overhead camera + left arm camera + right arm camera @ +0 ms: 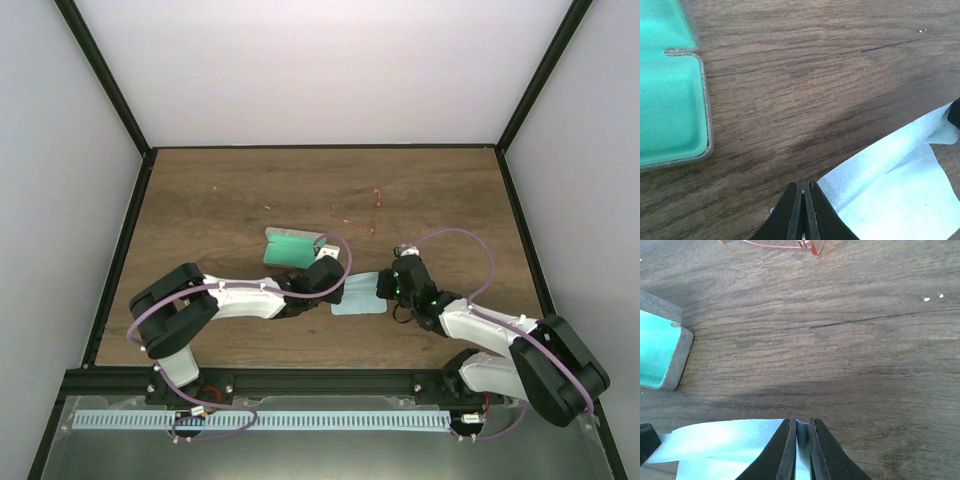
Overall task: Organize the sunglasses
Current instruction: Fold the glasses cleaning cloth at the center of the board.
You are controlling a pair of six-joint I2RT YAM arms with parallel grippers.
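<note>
- Top view: bright, even, diffuse light; white walls near washed out; only faint soft shadows on the table.
- Sunglasses barely resolved there.
- Wrist views: wood grain sharp; pale blue cloth glares near white, with a soft shadow band ahead of it.

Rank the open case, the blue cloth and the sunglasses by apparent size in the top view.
1-2. open case and blue cloth: similar footprints, and both are partly hidden from above, so I can't rank one over the other.
3. sunglasses: only a thin red wire outline, plainly the least area.
</note>
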